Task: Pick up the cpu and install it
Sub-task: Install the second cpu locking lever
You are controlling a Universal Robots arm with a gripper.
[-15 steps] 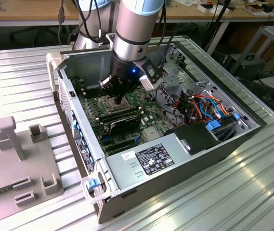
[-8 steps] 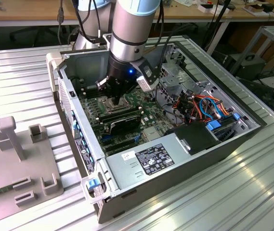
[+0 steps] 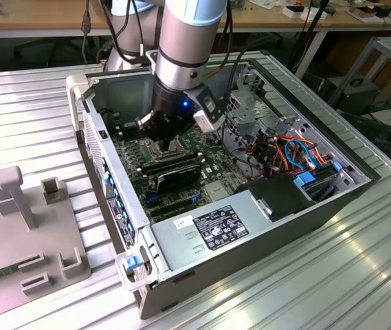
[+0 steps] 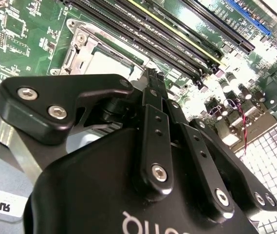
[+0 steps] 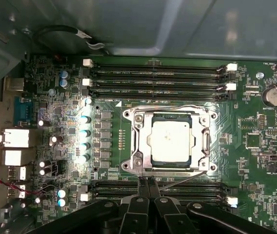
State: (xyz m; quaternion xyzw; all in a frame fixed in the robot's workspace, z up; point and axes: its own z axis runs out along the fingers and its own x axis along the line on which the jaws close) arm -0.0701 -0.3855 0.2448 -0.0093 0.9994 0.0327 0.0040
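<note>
The cpu lies flat in the socket in the middle of the green motherboard, its silver-grey face up and the metal socket frame around it. In the second wrist view the cpu shows just past the fingertips. My gripper hangs low over the board at the socket's edge, beside the thin wire lever. Its two fingers are pressed together with nothing between them. In the exterior view the gripper reaches down inside the open computer case.
Long black memory slots run along both sides of the socket. A power supply and orange and blue cables fill the case towards the exterior view's right. A grey fixture plate lies on the ribbed metal table at that view's left.
</note>
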